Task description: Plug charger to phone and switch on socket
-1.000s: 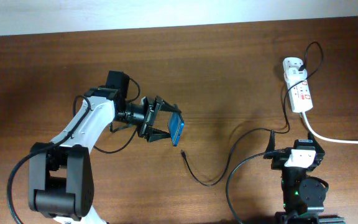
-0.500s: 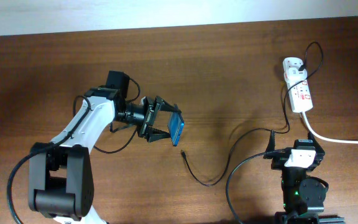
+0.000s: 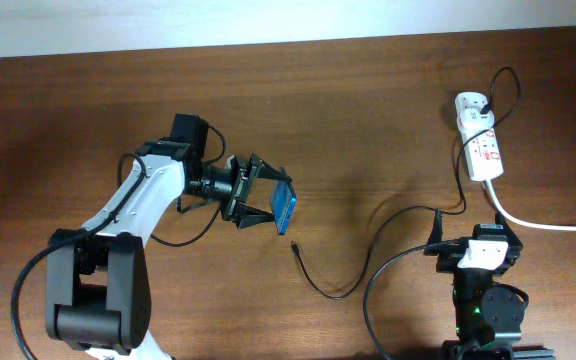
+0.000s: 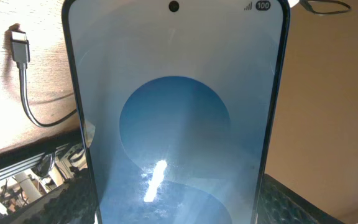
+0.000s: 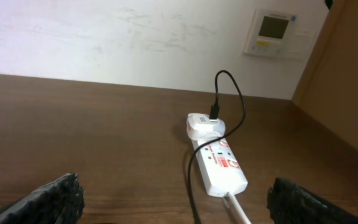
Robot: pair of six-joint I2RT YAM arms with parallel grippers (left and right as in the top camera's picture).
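Observation:
My left gripper [image 3: 268,203] is shut on the phone [image 3: 285,207], holding it tilted on edge above the table. In the left wrist view the phone [image 4: 176,112] fills the frame, blue screen with a darker circle. The charger cable [image 3: 368,250] lies on the table; its connector tip [image 3: 295,247] rests just below the phone and shows in the left wrist view [image 4: 18,43]. Its other end is plugged into the white socket strip [image 3: 480,140], also seen in the right wrist view [image 5: 219,165]. My right gripper [image 5: 173,199] is open and empty, near the front edge.
A thick white cord [image 3: 543,222] runs from the socket off to the right. The right arm's base [image 3: 486,300] sits at the front right. A wall panel [image 5: 275,32] hangs on the far wall.

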